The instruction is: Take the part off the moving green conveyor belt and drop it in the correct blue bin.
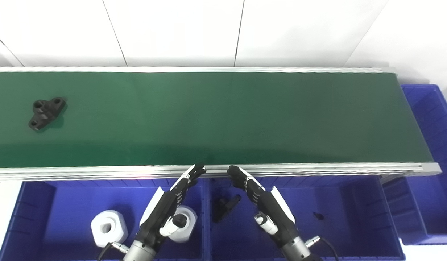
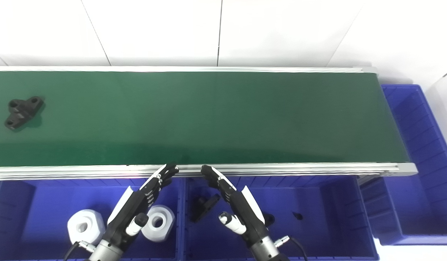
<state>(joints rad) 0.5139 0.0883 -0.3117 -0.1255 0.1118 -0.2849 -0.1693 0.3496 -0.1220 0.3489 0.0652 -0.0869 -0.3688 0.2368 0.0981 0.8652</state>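
Still the waiting step: both hands, left and right, open and empty; part at 9 o'clock on belt, grab needs timing.

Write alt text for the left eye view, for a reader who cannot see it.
A black bracket-like part lies at the far left of a green conveyor belt, out of both hands' grasp. The left hand and right hand hover open over blue bins below the belt; the left bin holds white parts, the middle bin a black one.
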